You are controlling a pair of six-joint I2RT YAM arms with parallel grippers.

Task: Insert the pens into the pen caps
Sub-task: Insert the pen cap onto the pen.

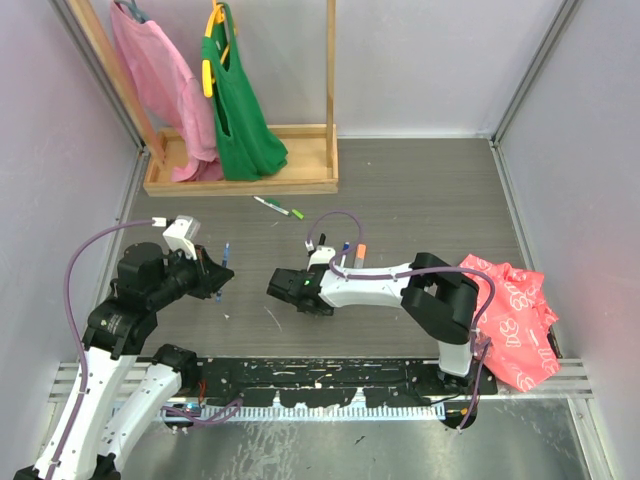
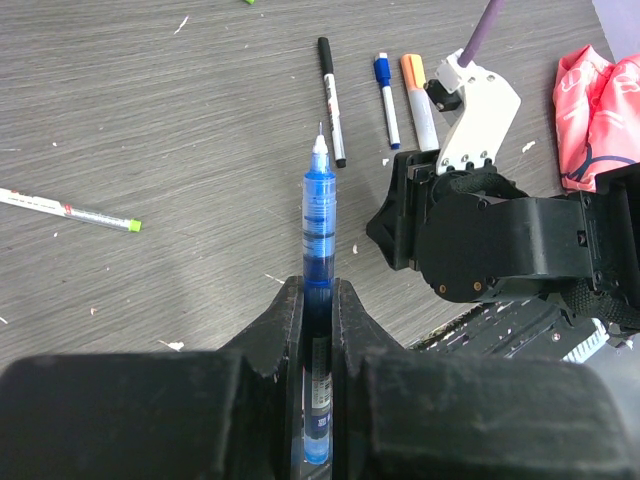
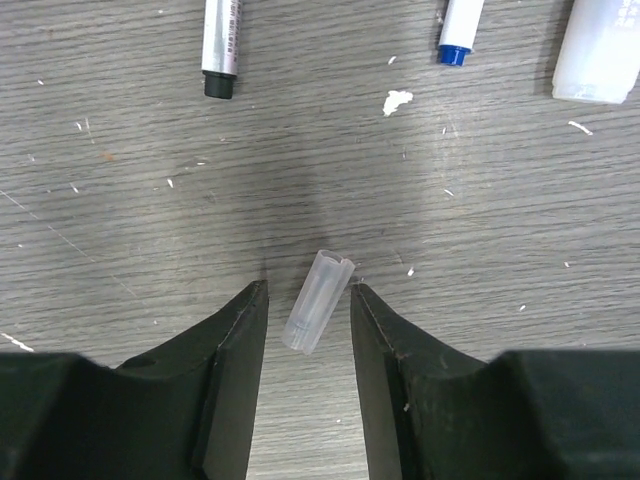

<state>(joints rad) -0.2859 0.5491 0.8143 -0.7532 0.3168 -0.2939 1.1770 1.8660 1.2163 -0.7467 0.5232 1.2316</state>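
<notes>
Nearest the arm bases, the left end effector [image 2: 318,292] was clamped on a blue pen [image 2: 319,220], which was held above the table [image 2: 150,120] with its fine bare tip pointing away from the fingers. To its right, the right end effector [image 3: 308,288] was low over the table with its fingers apart. A clear cap [image 3: 318,300] lay tilted on the surface between them, with a gap showing on either side. Just beyond that end effector, three pens lay side by side on the table: a black pen [image 2: 331,100], a blue-ended pen [image 2: 387,100] and an orange-ended pen [image 2: 420,100]. A red bag [image 1: 510,320] sat at the table's right edge. Farther back, a green-ended pen [image 1: 279,208] lay near a green cap. At the far side stood a wooden rack [image 1: 240,185] with a pink shirt [image 1: 165,80] and a green tank top hanging from it.
</notes>
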